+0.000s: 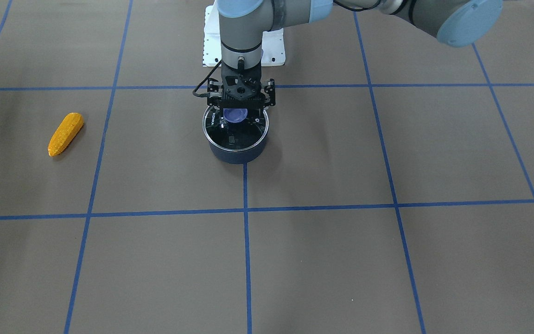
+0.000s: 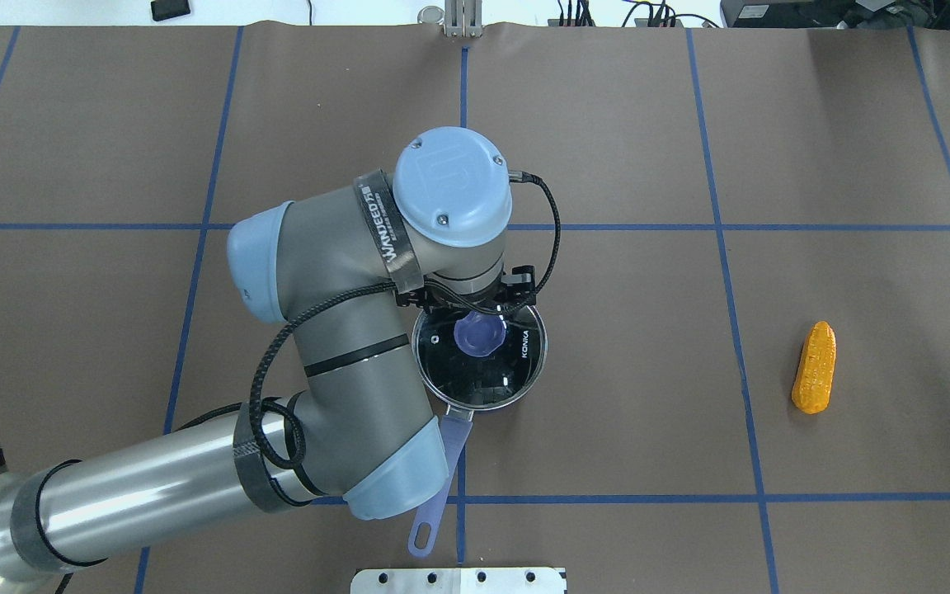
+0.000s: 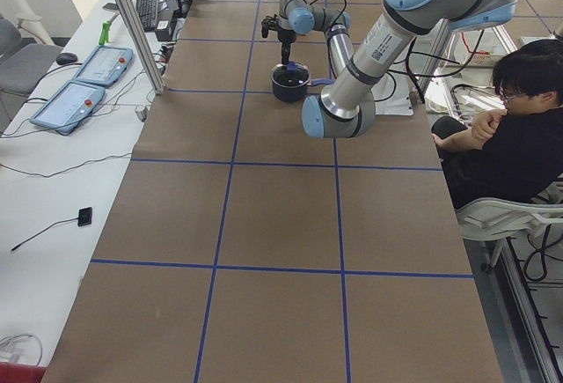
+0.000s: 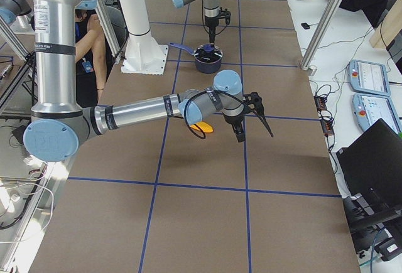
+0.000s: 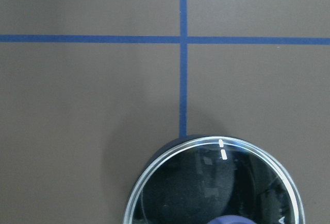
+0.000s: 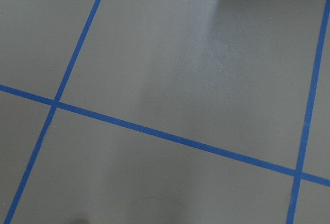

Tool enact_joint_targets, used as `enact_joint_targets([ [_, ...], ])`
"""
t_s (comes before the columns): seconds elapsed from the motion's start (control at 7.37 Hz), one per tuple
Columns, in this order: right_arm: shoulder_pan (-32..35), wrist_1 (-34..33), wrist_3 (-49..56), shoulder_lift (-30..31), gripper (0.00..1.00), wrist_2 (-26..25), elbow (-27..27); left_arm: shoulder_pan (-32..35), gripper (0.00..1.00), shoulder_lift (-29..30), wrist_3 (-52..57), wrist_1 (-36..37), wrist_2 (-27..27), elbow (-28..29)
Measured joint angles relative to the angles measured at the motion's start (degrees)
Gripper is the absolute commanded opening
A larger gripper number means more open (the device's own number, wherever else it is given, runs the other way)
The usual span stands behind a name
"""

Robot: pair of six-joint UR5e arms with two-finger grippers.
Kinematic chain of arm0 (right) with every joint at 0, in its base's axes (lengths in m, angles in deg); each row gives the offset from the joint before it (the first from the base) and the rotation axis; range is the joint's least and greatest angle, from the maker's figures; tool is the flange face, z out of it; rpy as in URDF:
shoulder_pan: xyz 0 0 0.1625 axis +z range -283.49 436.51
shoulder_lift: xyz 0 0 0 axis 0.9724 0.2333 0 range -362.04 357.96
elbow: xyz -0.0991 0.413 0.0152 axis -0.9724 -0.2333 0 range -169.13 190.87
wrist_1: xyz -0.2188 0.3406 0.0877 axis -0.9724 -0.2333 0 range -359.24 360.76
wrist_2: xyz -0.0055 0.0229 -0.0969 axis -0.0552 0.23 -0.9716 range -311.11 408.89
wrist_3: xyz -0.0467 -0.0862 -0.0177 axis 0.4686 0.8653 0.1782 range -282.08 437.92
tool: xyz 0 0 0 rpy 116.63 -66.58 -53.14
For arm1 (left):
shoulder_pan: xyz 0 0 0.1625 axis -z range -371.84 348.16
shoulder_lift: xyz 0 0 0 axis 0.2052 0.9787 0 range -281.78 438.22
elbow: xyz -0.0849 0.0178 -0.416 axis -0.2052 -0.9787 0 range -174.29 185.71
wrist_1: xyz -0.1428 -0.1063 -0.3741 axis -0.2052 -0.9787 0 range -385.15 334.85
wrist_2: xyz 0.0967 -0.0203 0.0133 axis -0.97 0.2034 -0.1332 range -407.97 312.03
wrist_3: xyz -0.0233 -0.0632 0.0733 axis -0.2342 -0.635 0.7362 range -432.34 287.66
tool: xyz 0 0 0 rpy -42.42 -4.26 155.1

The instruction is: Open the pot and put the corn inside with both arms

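Evidently my left gripper (image 1: 238, 112) hovers at the lavender knob (image 1: 234, 116) of the round glass lid (image 1: 239, 137) covering the small dark navy saucepan (image 1: 237, 155) so as to uncover it, with its jaws open, while the orange-yellow toy corn cob (image 1: 65, 134) lies well apart, waiting for my right gripper (image 4: 254, 133), which is likewise open.

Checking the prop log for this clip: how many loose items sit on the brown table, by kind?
Pot: 1
Glass lid, on the pot: 1
Corn: 1
Total: 3
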Motion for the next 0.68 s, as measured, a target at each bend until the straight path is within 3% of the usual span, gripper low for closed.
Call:
enact_joint_targets([
  [0.68, 0.0, -0.1, 0.0, 0.0, 1.00, -0.9, -0.2, -3.1, 0.98, 0.6, -1.4, -1.0, -1.0, 1.6],
])
